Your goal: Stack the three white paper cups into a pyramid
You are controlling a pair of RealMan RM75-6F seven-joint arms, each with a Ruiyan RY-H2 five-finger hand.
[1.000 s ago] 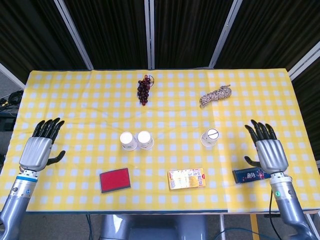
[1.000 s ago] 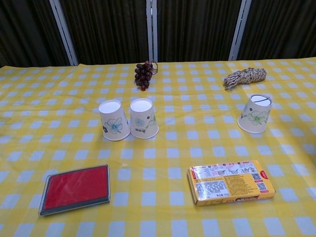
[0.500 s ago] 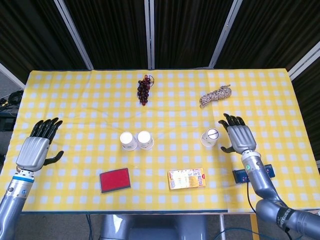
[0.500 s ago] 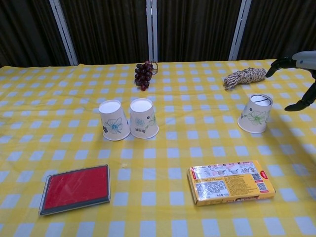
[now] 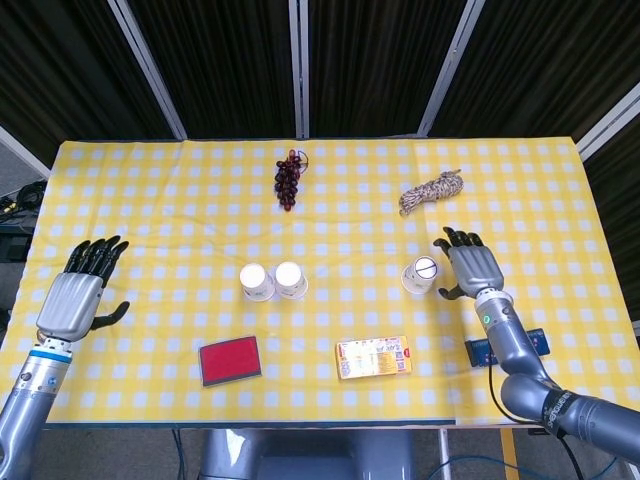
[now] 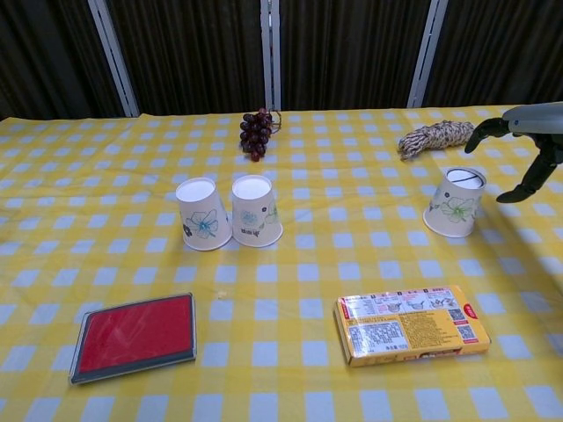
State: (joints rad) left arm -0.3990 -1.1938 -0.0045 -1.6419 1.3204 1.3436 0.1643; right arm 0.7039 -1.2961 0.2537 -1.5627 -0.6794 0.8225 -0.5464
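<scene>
Fingers spread, right hand [image 5: 472, 268] hovers beside lone cup [image 5: 420, 275] (not touching).

I can read no text. The yellow box [image 6: 412, 323] carries printed lines and codes, all too small to decipher.

Two upturned cups [image 6: 230, 213] touching; third cup [image 6: 455, 203] apart; right hand [image 6: 526, 132] beside it, seemingly open.
</scene>
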